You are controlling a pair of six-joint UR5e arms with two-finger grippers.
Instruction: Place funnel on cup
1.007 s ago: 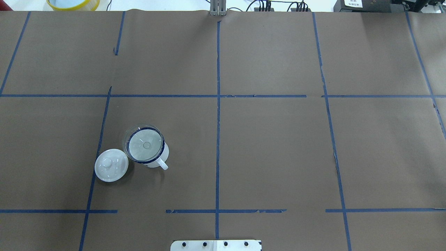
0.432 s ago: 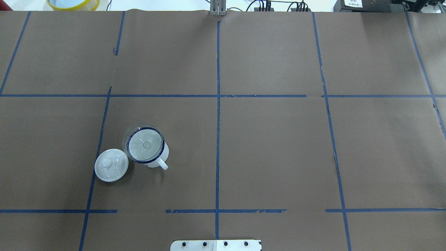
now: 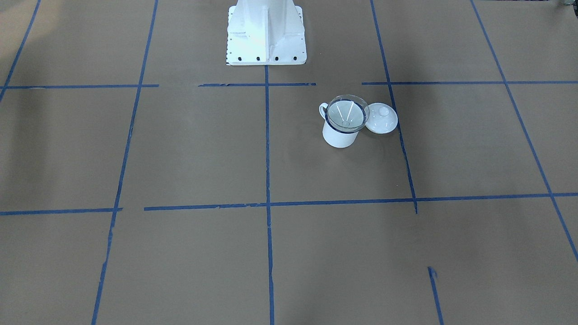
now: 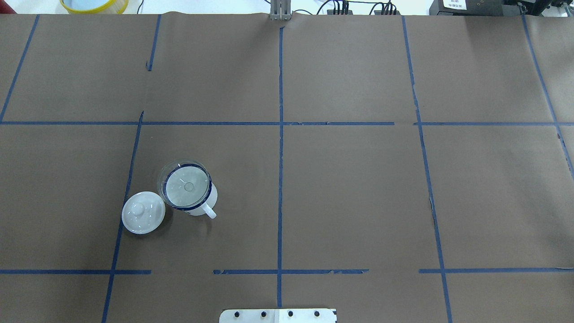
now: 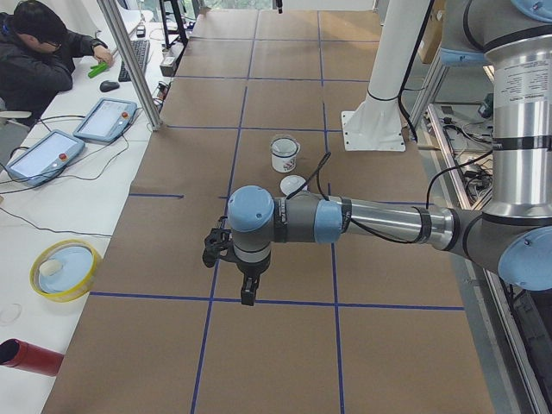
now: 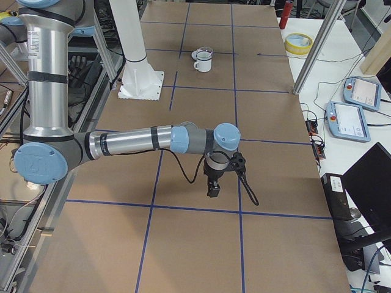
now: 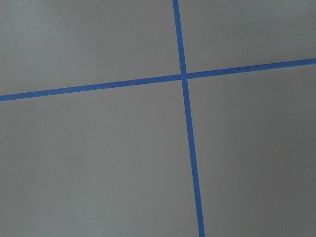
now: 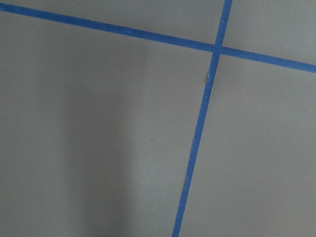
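Funnel [image 4: 187,186] sits in the mouth of the cup [image 4: 212,196], wide cone up and thin stem pointing down inside. Its long axis is upright as far as these views show. The cup stands on the worktop [image 4: 358,188] in the robot's left half, its loop handle turned toward the robot's base. Just beside it, away from the centre line, lies a white domed lid [image 4: 143,218]; I cannot tell whether the two touch.

Neither hand is near the pair. The left hand [image 5: 247,291] hangs over a crossing of blue tape lines, with the cup well apart from it, further along the worktop and closer to the base. The right hand [image 6: 212,188] hangs over the opposite half, further off again, so the left arm is the nearer one. Both hands show only in the side views, so I cannot tell how their fingers are set. Nothing is seen hanging from either, and both wrist views show only bare taped worktop.

Count: one funnel, one cup, one lid, two hands. I judge the placing done, with no further reach called for.
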